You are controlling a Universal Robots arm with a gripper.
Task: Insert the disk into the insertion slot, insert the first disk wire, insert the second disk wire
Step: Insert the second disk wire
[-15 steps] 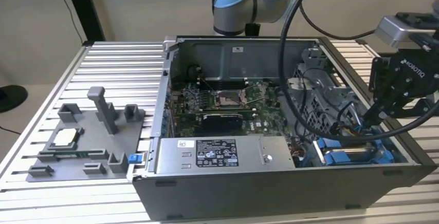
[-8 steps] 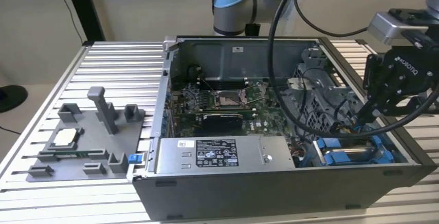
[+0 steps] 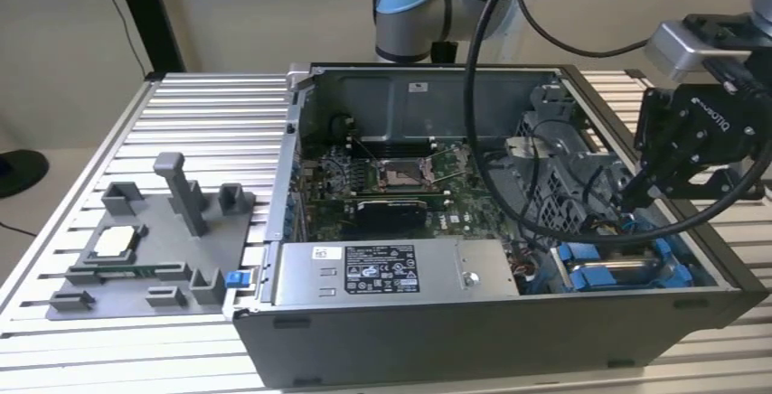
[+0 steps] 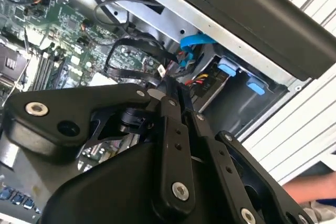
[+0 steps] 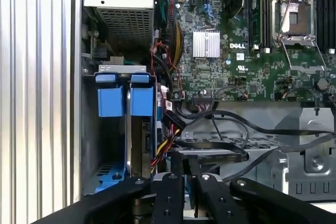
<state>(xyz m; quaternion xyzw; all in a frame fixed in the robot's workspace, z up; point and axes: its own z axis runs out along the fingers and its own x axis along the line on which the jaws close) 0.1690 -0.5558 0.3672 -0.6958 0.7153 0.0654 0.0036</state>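
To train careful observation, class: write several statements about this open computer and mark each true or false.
The computer case lies open on a slatted metal table. True.
The end effector rests on the table beside the case. False: it hangs above the case, near the disk.
The disk lies on the table. False: it stands inside the case.
The processor socket is uncovered. True.

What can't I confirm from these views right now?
1. Exterior view: the gripper and black cables hide most of the insertion slot.
2. First wrist view: the disk sits edge-on; wires cover its connectors, so plugging cannot be judged.
3. Second wrist view: the gripper's body hides the disk's seating; a blurred shape is cut off by the edge.
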